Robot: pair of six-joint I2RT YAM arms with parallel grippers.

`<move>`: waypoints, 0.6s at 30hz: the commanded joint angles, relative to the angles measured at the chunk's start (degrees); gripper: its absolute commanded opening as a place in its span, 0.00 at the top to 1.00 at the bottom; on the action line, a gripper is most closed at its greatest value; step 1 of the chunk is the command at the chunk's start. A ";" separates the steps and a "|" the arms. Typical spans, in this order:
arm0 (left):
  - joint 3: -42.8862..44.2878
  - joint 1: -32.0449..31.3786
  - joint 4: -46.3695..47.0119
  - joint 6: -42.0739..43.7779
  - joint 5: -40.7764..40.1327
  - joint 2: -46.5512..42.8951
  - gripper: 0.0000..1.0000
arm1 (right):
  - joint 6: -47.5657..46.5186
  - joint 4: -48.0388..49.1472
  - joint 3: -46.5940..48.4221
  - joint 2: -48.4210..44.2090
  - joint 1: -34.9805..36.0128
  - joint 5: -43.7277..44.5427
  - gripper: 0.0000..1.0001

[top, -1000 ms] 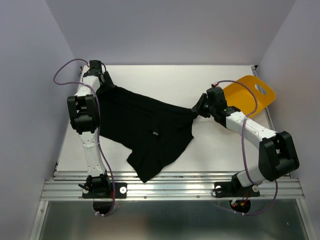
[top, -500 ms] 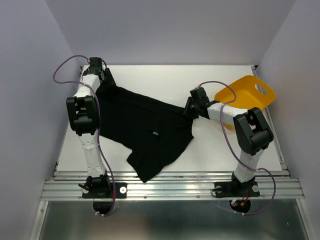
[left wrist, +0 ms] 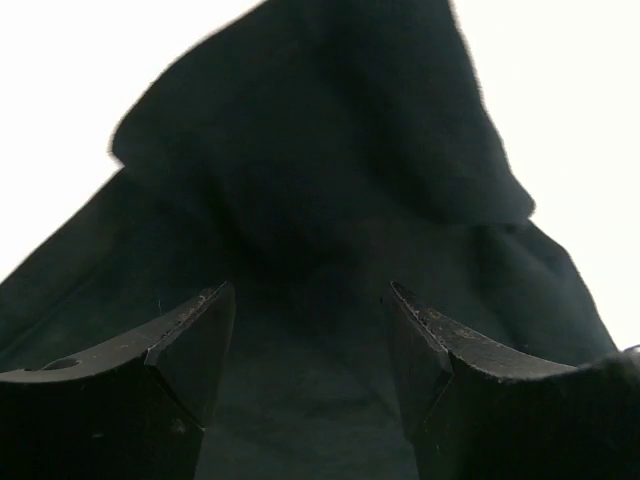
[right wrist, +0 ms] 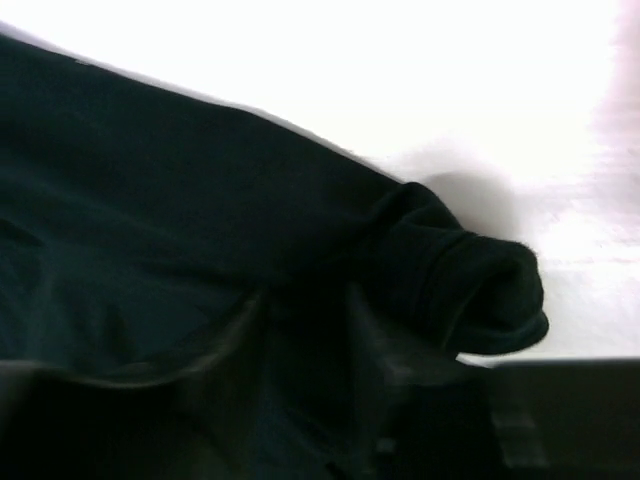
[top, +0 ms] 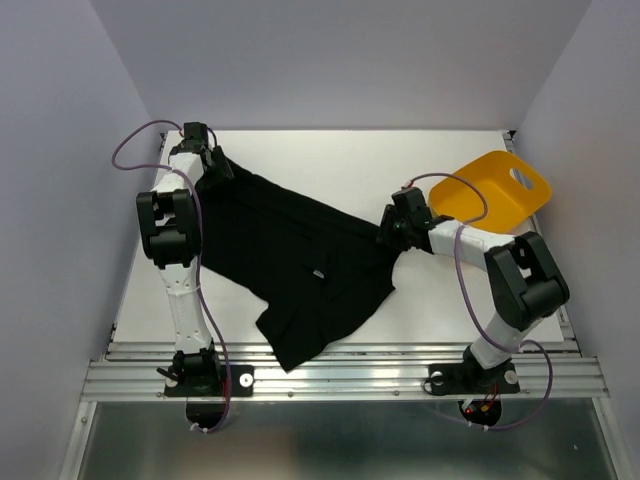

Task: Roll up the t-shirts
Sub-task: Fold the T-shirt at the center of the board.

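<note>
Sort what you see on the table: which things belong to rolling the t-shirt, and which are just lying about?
Belong to the job:
- black t-shirt, spread crumpled across the table
- left gripper, at the shirt's far left corner
- right gripper, at the shirt's right edge

Just lying about:
- yellow tub, upright at the far right

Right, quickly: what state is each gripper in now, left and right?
Left gripper: open, jaws apart over the t-shirt.
Right gripper: at the t-shirt's edge, partly open.
</note>
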 commanded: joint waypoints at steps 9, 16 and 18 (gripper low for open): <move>0.47 0.08 -0.46 0.04 -0.24 -6.57 0.28 | -10.91 -7.67 10.16 -6.59 18.25 9.47 0.39; -0.14 0.08 -0.54 0.13 -0.50 -7.27 0.28 | -9.60 -10.48 12.63 -0.88 29.33 12.02 0.39; -0.15 -0.01 -0.45 0.13 -0.50 -7.19 0.28 | -7.93 -10.66 12.72 0.09 30.65 11.85 0.39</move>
